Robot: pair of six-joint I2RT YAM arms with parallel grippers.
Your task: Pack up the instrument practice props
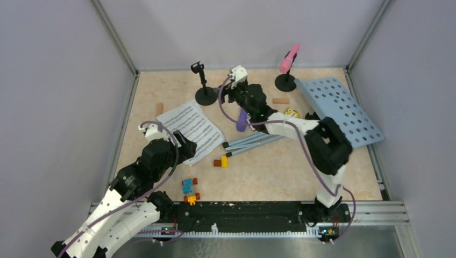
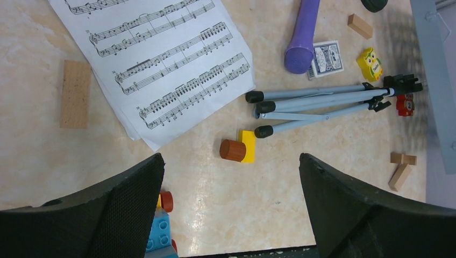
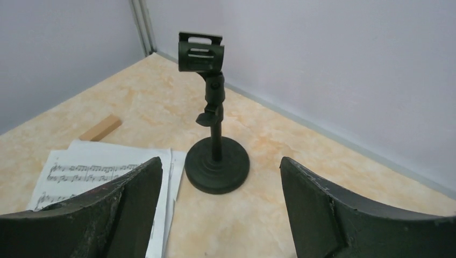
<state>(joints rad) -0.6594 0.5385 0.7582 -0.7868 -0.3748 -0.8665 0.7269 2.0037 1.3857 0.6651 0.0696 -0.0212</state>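
The music desk (image 1: 336, 115) is pale blue, dotted with holes. The sheet-music pages (image 1: 191, 129) are white with black staves. There is a purple microphone (image 2: 304, 32) and a pink microphone (image 1: 289, 59).

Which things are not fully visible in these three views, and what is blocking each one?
Top view: purple microphone, far end under the right arm.
Left wrist view: music desk, cut off by the right edge.
Left wrist view: card box, partly covered by the purple microphone; print too small to read.
Right wrist view: sheet music, near part behind a finger of the right gripper.

Two mic holders (image 1: 206, 95) (image 1: 285, 82), two microphones (image 1: 242, 121) (image 1: 289, 58) (purple, pink), one music desk (image 1: 344, 110) — three tripod legs (image 2: 317, 102) — several sheet-music pages (image 1: 191, 129).
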